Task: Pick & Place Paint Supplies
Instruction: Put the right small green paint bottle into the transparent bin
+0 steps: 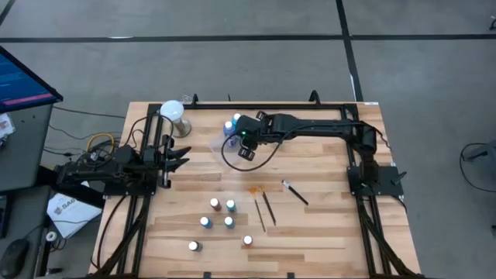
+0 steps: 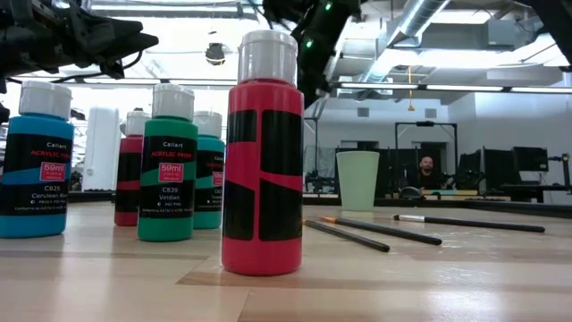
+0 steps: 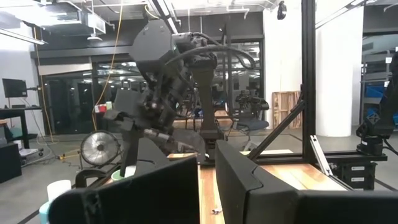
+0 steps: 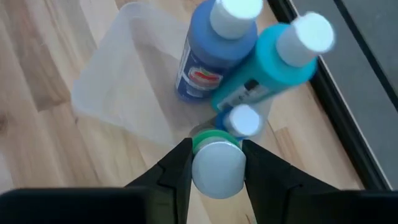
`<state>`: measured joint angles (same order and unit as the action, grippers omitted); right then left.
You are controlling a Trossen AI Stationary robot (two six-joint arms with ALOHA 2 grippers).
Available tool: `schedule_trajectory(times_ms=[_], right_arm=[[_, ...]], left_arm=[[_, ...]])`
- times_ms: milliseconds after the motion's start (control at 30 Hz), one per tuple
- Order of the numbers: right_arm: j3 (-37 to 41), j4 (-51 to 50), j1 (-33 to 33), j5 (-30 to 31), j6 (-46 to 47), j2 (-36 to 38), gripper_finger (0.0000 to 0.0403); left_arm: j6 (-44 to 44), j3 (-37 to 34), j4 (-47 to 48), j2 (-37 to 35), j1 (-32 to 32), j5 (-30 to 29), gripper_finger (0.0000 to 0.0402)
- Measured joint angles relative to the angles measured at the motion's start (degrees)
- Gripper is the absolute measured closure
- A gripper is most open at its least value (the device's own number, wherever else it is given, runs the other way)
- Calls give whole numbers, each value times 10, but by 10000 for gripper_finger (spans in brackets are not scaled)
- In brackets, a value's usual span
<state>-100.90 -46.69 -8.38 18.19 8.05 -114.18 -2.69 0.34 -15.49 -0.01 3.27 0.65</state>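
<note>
Wooden slatted table (image 1: 310, 232) w/ clear plastic tray (image 4: 124, 93) near far edge; my right gripper (image 4: 216, 163) was clamped on green white-capped paint bottle (image 4: 214, 163) above it. Light, slick; cap grip seemed best. Left gripper (image 1: 182, 157) idle, fingers apart.

Right wrist view. The right gripper (image 4: 216, 165) clamps a green bottle (image 4: 214, 160) by its white cap, one dark finger (image 4: 174, 168) on each side. Beyond it a clear tray (image 4: 124, 93) on the wooden table (image 4: 37, 56) holds a dark blue bottle (image 4: 214, 53), a tilted teal bottle (image 4: 267, 68), and a small blue bottle (image 4: 239, 121).
</note>
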Motion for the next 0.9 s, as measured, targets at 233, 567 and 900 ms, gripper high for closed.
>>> schedule_trajectory(times_ms=[233, 567, 900], right_arm=[[1, -7, 1, 1, -11, -13, 289], [1, -9, -8, -2, -10, -14, 289], [2, -9, -15, -2, -5, -14, 289]], left_arm=[[0, 0, 0, 0, 0, 0, 401], [0, 0, 0, 0, 0, 0, 401], [0, 0, 0, 0, 0, 0, 401]])
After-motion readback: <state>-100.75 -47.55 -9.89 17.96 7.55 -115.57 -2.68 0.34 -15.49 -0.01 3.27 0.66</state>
